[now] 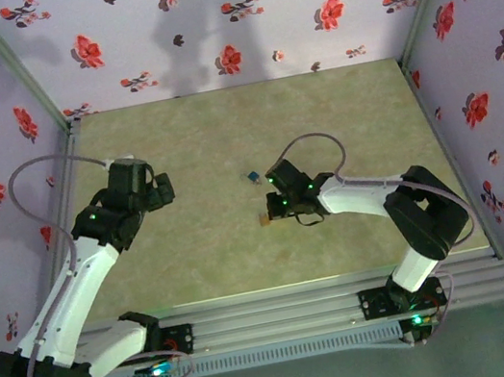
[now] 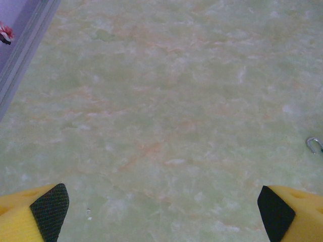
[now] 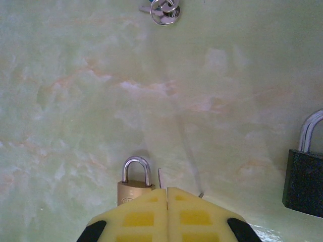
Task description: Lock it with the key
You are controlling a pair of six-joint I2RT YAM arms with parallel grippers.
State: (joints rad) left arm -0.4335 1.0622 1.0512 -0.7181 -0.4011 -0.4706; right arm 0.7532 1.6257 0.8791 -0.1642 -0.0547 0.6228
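Looks smooth and faintly glossy across the marbled tabletop [image 3: 75, 101]. Gleams as polished brass on the small padlock [image 3: 128, 189], with a bright steel shackle. Reads matt black and finely grained on the dark padlock [image 3: 305, 181], again under shiny metal. Glints like chromed metal at the key ring [image 3: 164, 10]. Appears as matt yellow moulded plastic on the right gripper [image 3: 167, 194] and left gripper [image 2: 162, 212], faced with rough black pads [image 2: 50, 209]. Seems matt and printed on the floral walls [image 1: 231, 16].
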